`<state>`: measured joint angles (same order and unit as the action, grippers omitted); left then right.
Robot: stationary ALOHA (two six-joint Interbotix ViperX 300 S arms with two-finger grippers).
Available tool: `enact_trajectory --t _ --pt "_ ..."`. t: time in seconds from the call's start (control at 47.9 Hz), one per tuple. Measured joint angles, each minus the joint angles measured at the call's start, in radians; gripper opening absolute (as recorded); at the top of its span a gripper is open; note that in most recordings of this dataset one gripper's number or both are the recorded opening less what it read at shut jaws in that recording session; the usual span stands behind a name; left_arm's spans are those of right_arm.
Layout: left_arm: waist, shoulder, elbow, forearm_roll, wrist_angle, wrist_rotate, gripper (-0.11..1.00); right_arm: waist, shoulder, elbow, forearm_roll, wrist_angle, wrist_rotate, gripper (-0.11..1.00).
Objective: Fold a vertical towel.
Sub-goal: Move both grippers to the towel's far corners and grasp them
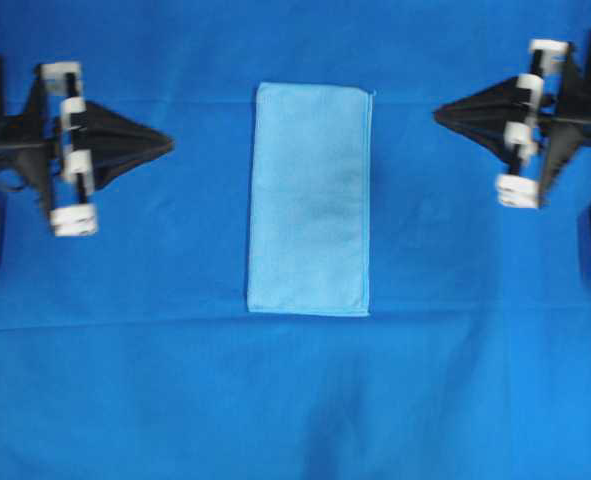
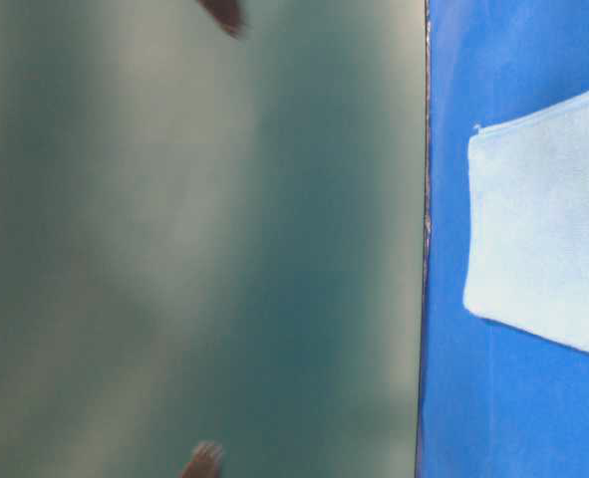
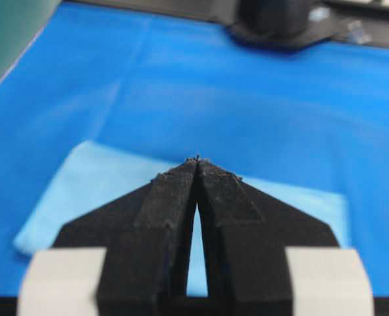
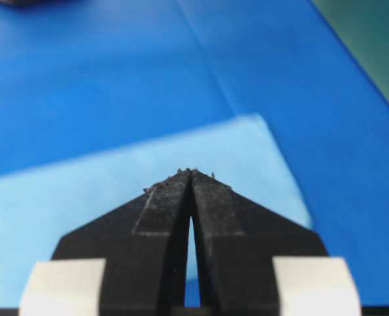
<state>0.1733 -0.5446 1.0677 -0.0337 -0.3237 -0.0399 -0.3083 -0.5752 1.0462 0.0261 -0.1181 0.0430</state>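
- Towel (image 1: 310, 200) lies flat mid-worktop, long side running away from the camera — no new fold visible yet
- Left gripper (image 1: 167, 144) and right gripper (image 1: 439, 115) closed, empty, clear of it
- Whole fold seemingly left

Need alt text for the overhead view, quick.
A pale blue towel lies flat and upright in the middle of a deep-blue sheet. The left gripper and right gripper, both shut, point at it from either side without touching.
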Motion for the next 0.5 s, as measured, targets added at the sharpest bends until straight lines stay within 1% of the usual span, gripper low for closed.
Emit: enact_trajectory --t 0.042,0.084,0.125,0.146,0.251,0.271,0.334,0.376,0.439,0.501 --pt "0.018 0.041 -0.014 0.000 -0.002 0.000 0.04 -0.018 0.037 -0.011 0.000 0.002 0.000 0.01" --pt "0.035 0.083 -0.031 0.000 -0.003 -0.002 0.12 -0.037 0.075 -0.023 -0.002 0.005 -0.002 0.01" --pt "0.054 0.127 -0.046 0.002 -0.006 -0.002 0.21 -0.058 0.120 -0.041 -0.003 0.006 -0.003 0.06" --pt "0.063 0.150 -0.054 0.000 -0.008 -0.002 0.28 -0.069 0.140 -0.049 -0.005 0.006 -0.003 0.11" --pt "0.094 0.256 -0.089 0.000 -0.034 -0.002 0.58 -0.117 0.241 -0.084 -0.018 0.005 -0.005 0.40" --pt "0.101 0.285 -0.098 0.000 -0.044 -0.002 0.66 -0.126 0.261 -0.091 -0.021 0.005 -0.005 0.45" --pt "0.115 0.348 -0.117 0.000 -0.066 -0.002 0.80 -0.146 0.318 -0.107 -0.028 0.003 -0.005 0.59" --pt "0.127 0.396 -0.133 0.000 -0.083 -0.002 0.84 -0.161 0.357 -0.121 -0.029 0.000 -0.006 0.63" --pt "0.150 0.457 -0.153 0.000 -0.101 -0.002 0.82 -0.189 0.419 -0.144 -0.037 -0.009 -0.008 0.62" --pt "0.172 0.515 -0.170 0.002 -0.117 -0.002 0.80 -0.199 0.472 -0.167 -0.046 -0.017 -0.008 0.61"
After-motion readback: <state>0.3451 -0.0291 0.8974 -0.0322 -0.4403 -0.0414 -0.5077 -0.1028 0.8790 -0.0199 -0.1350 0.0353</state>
